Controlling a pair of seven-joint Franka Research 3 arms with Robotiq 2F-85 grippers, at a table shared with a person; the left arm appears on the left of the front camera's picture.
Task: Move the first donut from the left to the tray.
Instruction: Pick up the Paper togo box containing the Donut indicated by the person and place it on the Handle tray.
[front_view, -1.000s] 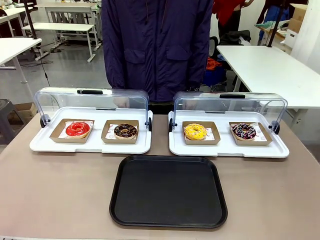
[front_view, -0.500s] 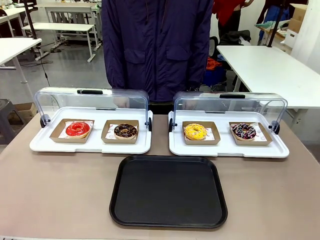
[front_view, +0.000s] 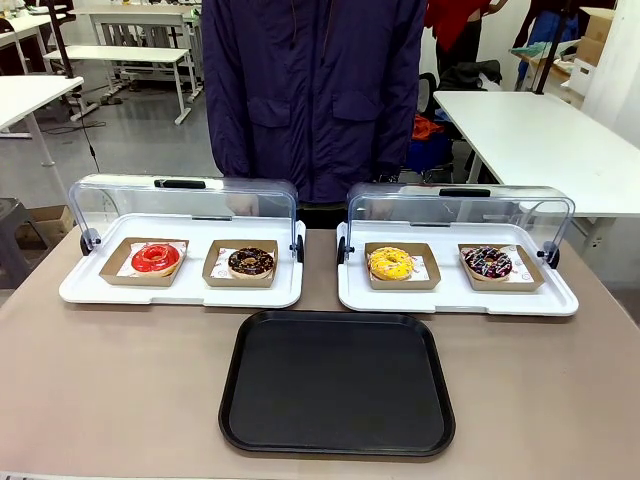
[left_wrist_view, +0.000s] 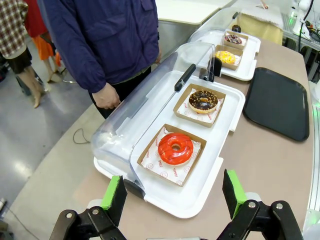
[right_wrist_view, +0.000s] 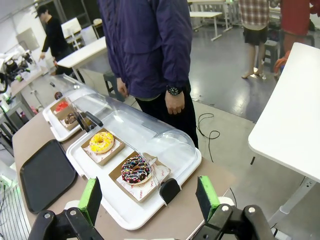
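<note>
The red-iced first donut from the left (front_view: 156, 258) (left_wrist_view: 175, 148) lies in a brown cardboard square on the left white tray. The black tray (front_view: 338, 382) (left_wrist_view: 279, 102) (right_wrist_view: 44, 173) rests bare at the table's near middle. My left gripper (left_wrist_view: 174, 196) hovers open high up, short of the left white tray, its green pads spread wide with the red donut ahead between them. My right gripper (right_wrist_view: 150, 196) is open too, high up, short of the right white tray. Neither holds anything.
A chocolate donut (front_view: 251, 262) shares the left white tray (front_view: 180, 294). A yellow donut (front_view: 390, 263) and a sprinkled donut (front_view: 488, 262) sit on the right white tray (front_view: 457, 300). Both clear domed lids are swung back. A person in a dark jacket (front_view: 315, 90) stands at the far side.
</note>
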